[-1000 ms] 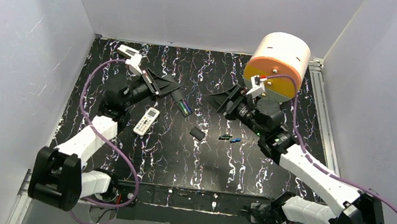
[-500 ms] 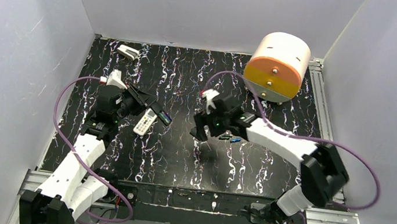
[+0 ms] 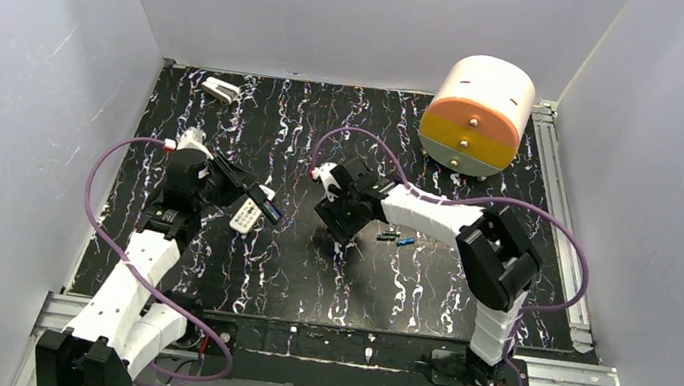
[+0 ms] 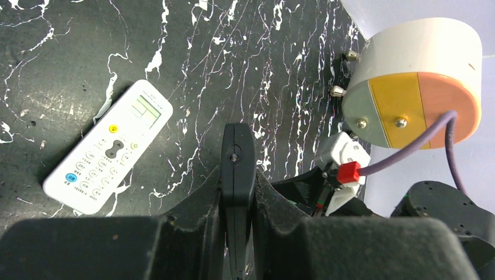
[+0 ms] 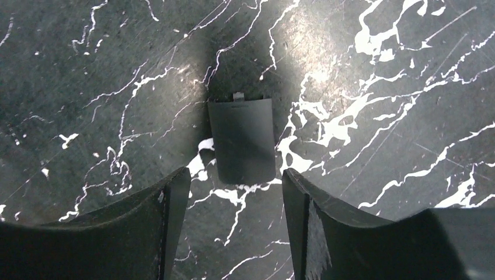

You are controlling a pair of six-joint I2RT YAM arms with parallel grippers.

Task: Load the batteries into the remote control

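The left jaws clamp a black remote control near the white remote (image 4: pixel 111 154); the right jaws stand released astride a dark cover (image 5: pixel 242 140) on the table (image 5: pixel 379 70).

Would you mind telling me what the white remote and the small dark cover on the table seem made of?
The white remote: likely moulded plastic, smooth shell with faint sheen. The dark cover: probably matte plastic, thin and flat, with a moulded latch tab at one edge.

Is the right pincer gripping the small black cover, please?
No, the cover lies flat on the table between the right pincer's open fingers.
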